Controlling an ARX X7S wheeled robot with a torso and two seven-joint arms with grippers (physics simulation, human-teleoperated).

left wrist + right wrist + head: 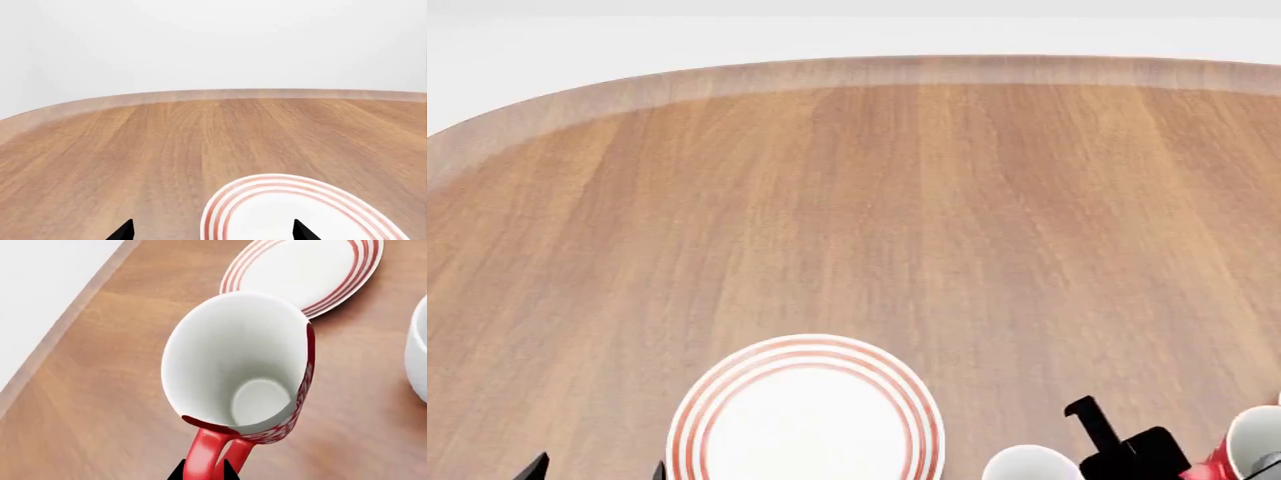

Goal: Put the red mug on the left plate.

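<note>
Both grippers seen | R gripper (203,471) clamped on red mug (240,365) handle | L gripper (210,231) apart

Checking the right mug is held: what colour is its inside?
White inside the mug, red outside; right wrist view shows it best.

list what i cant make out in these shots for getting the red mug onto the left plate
- Red mug: head view's lower right corner cuts it to a sliver; only the right wrist view shows it whole.
- Left gripper: just two jaw tips show in the left wrist view, apart; the arm is out of frame.
- White mug: head view's bottom edge cuts off all but its rim.
- Left plate: near edge cropped in head view.
</note>
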